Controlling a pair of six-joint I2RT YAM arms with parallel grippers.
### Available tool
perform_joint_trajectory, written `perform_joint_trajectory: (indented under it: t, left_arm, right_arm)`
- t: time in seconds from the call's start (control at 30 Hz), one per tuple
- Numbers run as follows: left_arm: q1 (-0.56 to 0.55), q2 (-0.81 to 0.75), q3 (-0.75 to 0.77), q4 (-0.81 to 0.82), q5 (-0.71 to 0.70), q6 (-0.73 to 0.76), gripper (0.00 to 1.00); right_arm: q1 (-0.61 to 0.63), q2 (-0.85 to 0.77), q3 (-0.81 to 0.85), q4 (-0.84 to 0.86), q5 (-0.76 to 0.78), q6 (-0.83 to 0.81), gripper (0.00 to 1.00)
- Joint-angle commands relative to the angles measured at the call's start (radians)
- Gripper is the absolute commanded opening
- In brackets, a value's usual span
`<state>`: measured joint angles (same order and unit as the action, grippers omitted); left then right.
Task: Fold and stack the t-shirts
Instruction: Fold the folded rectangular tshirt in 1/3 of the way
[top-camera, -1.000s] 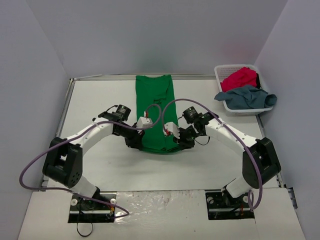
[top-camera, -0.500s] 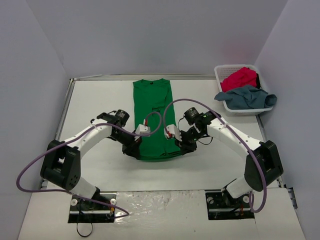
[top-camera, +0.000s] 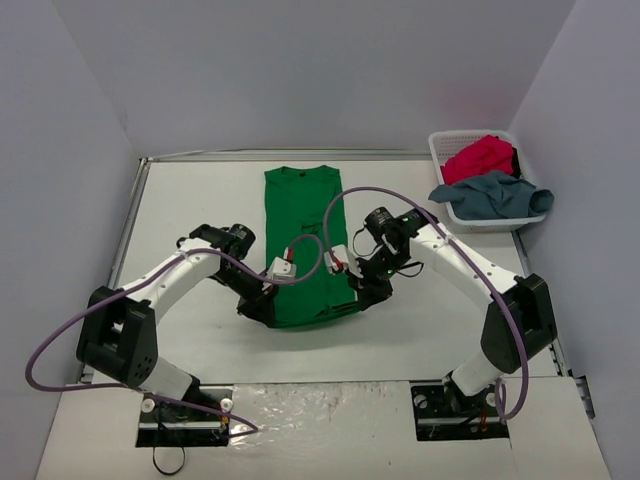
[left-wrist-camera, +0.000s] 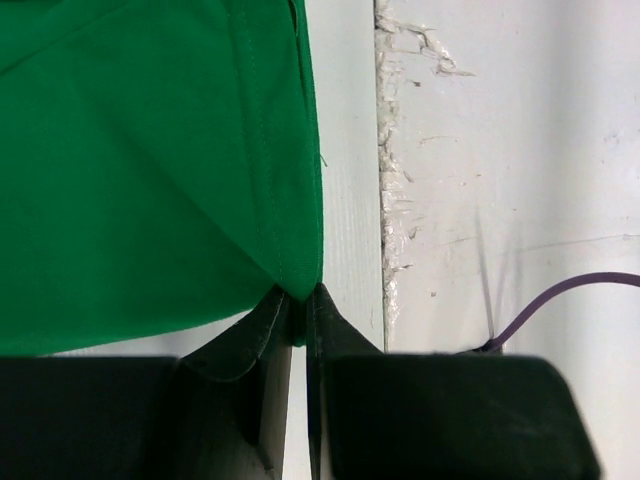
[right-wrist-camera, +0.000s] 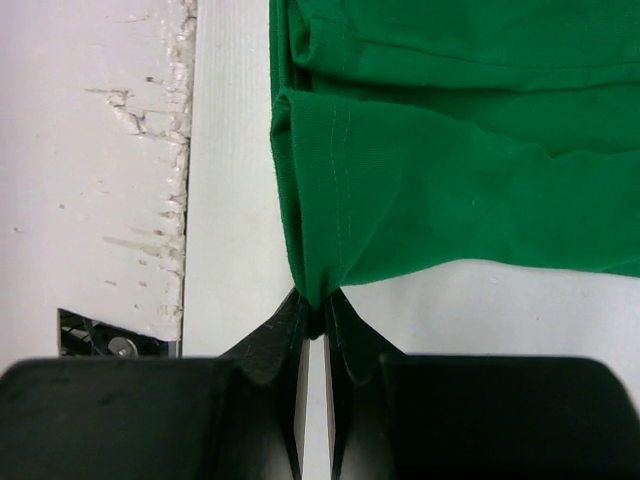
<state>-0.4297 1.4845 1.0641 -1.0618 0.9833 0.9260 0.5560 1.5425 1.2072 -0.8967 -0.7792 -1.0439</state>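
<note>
White tabletop (top-camera: 190, 200) bore the green t-shirt (top-camera: 303, 225); left gripper (left-wrist-camera: 300, 302) and right gripper (right-wrist-camera: 318, 305) each clamped tight on its nearest hem corner.

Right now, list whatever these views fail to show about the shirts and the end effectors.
- Top view: near corners of the green t-shirt, covered by both wrists.
- Top view: the red t-shirt and grey-blue t-shirt lie bunched in the basket; whatever lies beneath is hidden.
- Wrist views: the left end effector and right end effector each pinch a corner; the frame edges cut off the rest of the shirt.
</note>
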Motion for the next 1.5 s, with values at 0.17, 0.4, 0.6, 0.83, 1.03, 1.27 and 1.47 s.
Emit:
perform_joint_trajectory:
  t: [0.17, 0.4, 0.6, 0.83, 1.03, 1.27, 1.47]
  left_arm:
    - [0.008, -0.026, 0.076, -0.133, 0.020, 0.112, 0.02]
    - [0.040, 0.020, 0.138, -0.168, 0.022, 0.136, 0.02]
    - [0.068, 0.059, 0.204, -0.185, 0.017, 0.134, 0.02]
    - [0.098, 0.125, 0.279, -0.205, 0.009, 0.119, 0.02]
    - [0.118, 0.161, 0.324, -0.205, 0.002, 0.114, 0.02]
    - [0.146, 0.218, 0.396, -0.217, -0.003, 0.115, 0.02]
    - [0.177, 0.298, 0.467, -0.256, 0.002, 0.140, 0.02]
  right_arm:
    - [-0.002, 0.068, 0.127, -0.200, -0.031, -0.094, 0.00]
    - [-0.001, 0.120, 0.198, -0.208, -0.002, -0.096, 0.00]
    - [-0.004, 0.168, 0.279, -0.203, 0.021, -0.097, 0.00]
    - [-0.028, 0.215, 0.377, -0.202, 0.043, -0.105, 0.00]
    - [-0.067, 0.264, 0.448, -0.199, 0.047, -0.123, 0.00]
    - [-0.088, 0.343, 0.538, -0.199, 0.040, -0.137, 0.00]
    - [-0.110, 0.409, 0.621, -0.200, 0.040, -0.148, 0.00]
